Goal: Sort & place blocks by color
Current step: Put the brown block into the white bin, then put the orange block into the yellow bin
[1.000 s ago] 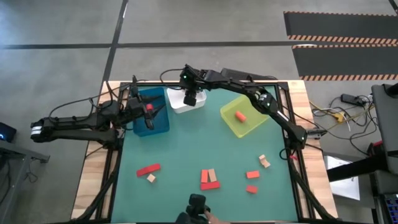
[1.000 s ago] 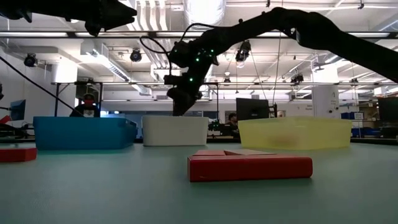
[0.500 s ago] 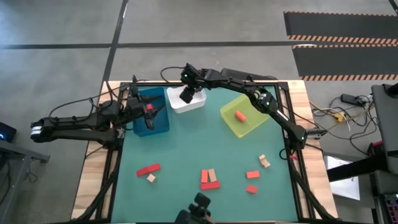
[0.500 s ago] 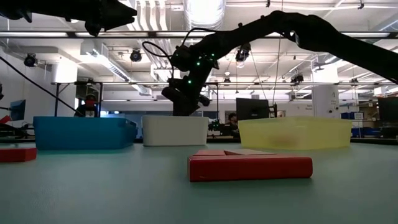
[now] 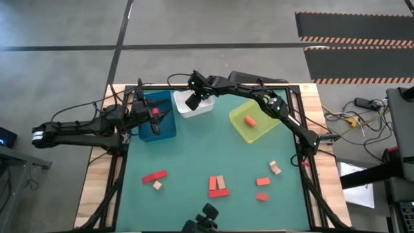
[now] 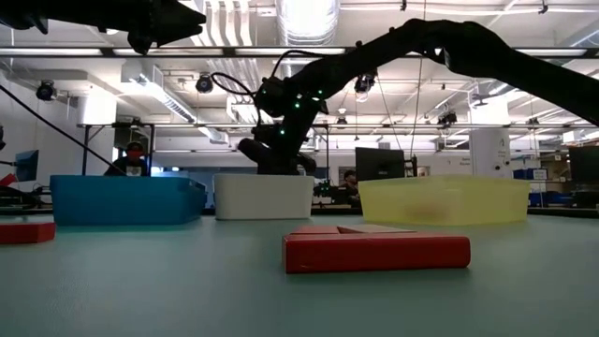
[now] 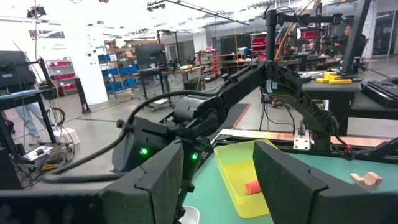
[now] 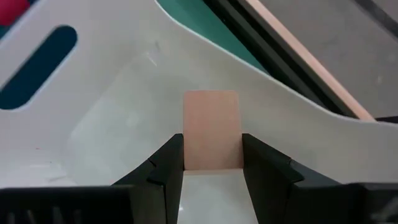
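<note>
My right gripper (image 5: 192,100) hangs tilted over the white bin (image 5: 206,107) at the table's far side and is shut on a pale tan block (image 8: 211,127). My left gripper (image 5: 155,113) waits open above the blue bin (image 5: 165,126), with nothing between its fingers (image 7: 217,162). An orange block (image 5: 250,120) lies in the yellow-green bin (image 5: 259,133). On the green mat near the front lie a red bar (image 5: 154,176), a tan cube (image 5: 157,186), a red-and-tan cluster (image 5: 218,186), two small red blocks (image 5: 262,182) and a tan piece (image 5: 275,168). My right gripper pinches the tan block between its two fingers (image 8: 166,163), which lie on the block's two opposite side faces (image 8: 189,149). The fingers slant down from above toward the table's left. The block is lifted clear above the white bin's floor (image 8: 112,130).
The three bins stand in a row along the far edge. In the low view the red bar (image 6: 376,251) lies in front, with the white bin (image 6: 263,197) and right gripper (image 6: 257,152) behind. Bare mat stretches between the bins and the loose blocks.
My right gripper, still shut on the tan block, has tipped from pointing nearly straight down to slanting toward the table's left, and has sunk slightly over the white bin.
</note>
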Controlling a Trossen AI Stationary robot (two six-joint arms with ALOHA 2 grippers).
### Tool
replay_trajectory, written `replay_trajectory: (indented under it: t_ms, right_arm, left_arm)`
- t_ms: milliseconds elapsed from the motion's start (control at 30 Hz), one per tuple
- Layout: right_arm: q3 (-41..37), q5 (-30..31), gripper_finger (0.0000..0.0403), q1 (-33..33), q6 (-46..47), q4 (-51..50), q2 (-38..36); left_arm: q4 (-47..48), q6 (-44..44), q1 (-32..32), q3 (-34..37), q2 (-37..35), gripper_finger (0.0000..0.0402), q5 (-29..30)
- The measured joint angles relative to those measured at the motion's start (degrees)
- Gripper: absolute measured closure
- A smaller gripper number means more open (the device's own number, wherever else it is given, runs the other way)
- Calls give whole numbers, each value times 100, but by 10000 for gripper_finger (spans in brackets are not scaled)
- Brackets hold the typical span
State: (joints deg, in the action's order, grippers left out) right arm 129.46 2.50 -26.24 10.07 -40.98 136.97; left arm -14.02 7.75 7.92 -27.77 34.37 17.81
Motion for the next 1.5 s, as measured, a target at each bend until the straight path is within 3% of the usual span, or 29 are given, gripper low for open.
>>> replay_trajectory:
  t_ms: [1100, 1500]
  right_arm:
    - [-49, 4, 266, 9, -19, -44, 0]
    - [-41, 7, 194, 9, 63, -64, -5]
  left_arm:
    - [0, -2, 0, 0, 0, 221, -1]
    - [0, -2, 0, 0, 0, 221, 1]
